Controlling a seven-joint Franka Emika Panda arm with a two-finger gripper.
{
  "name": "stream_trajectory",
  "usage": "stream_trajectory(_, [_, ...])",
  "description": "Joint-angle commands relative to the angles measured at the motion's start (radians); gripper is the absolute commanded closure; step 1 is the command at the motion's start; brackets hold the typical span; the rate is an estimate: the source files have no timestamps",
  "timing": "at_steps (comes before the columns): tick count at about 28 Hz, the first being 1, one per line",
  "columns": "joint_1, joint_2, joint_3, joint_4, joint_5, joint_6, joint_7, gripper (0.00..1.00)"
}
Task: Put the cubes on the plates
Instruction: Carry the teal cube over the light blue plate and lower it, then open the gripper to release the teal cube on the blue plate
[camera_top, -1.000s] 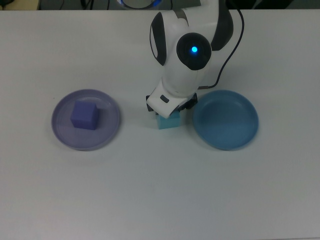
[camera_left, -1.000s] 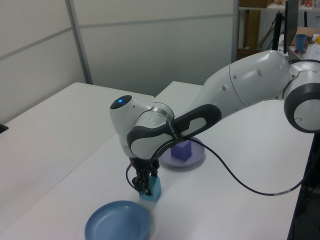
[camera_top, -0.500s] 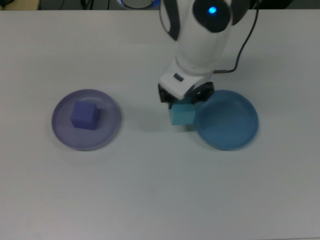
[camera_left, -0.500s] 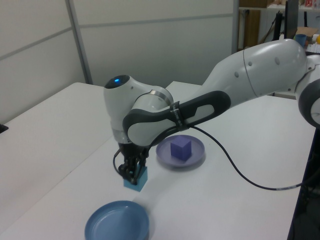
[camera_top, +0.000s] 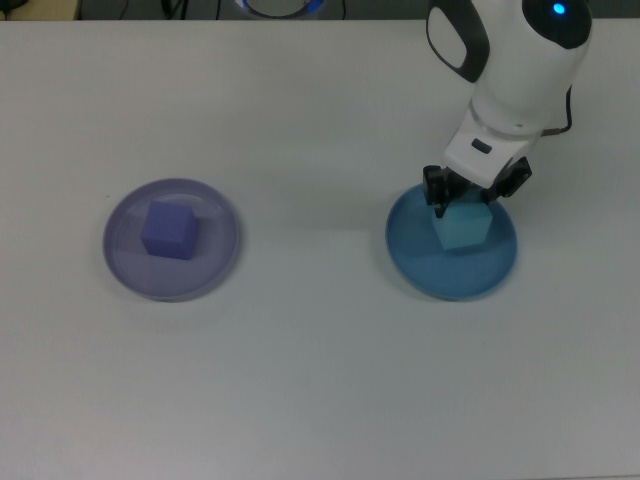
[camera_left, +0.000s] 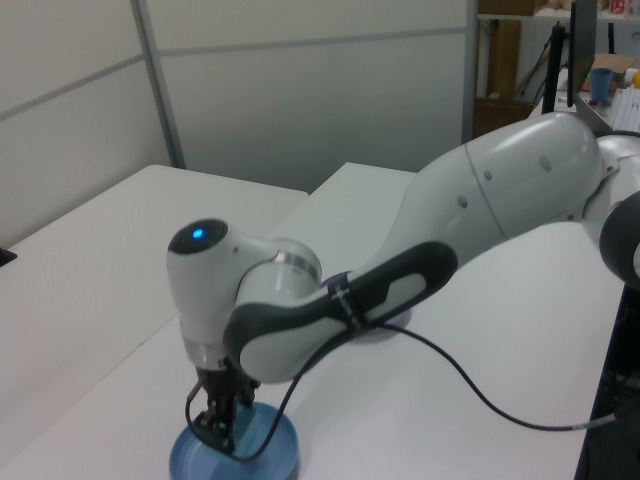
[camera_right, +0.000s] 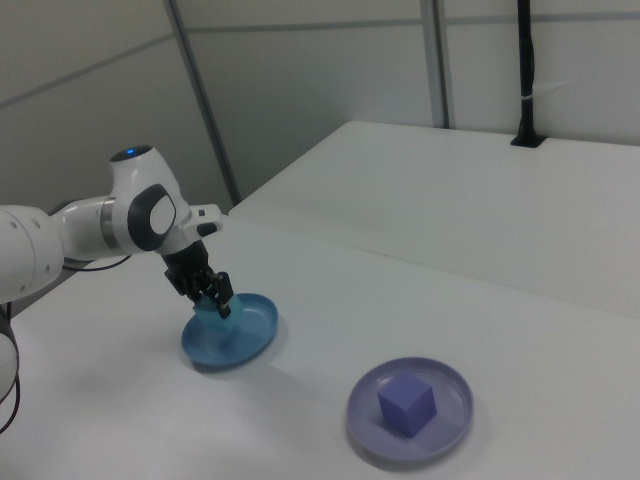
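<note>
The end effector (camera_top: 462, 203) is gripping the teal cube (camera_top: 463, 228) over the blue plate (camera_top: 430, 270), so the placing of the second cube is in hand; whether the cube is touching the plate cannot be told. The next move is calling for a short descent, if needed, and a release. The violet cube (camera_top: 168, 230) is sitting on the lavender plate (camera_top: 125, 262). Both cubes are looking matte and foam-like; both plates are showing round, shallow, smooth rims on the white surface (camera_top: 320, 380).

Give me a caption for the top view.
Gripper holds teal cube over blue plate; purple cube sits on lavender plate.
</note>
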Motion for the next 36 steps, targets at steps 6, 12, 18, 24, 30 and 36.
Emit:
stream_trajectory(6, [-0.002,-0.001,-0.009,-0.007,-0.007,0.017,0.031,0.23])
stream_trajectory(12, [0.0,-0.002,-0.01,-0.01,-0.017,0.002,0.031,0.0])
stream_trajectory(18, [0.001,-0.069,-0.013,-0.01,-0.011,-0.076,0.088,0.0])
stream_trajectory(24, [-0.06,-0.194,-0.035,-0.012,-0.002,-0.234,0.076,0.0])
stream_trajectory(30, [-0.135,-0.321,-0.036,-0.047,0.022,-0.348,-0.013,0.0])
stream_trajectory(36, [-0.223,-0.485,-0.039,-0.162,0.067,-0.36,-0.114,0.0])
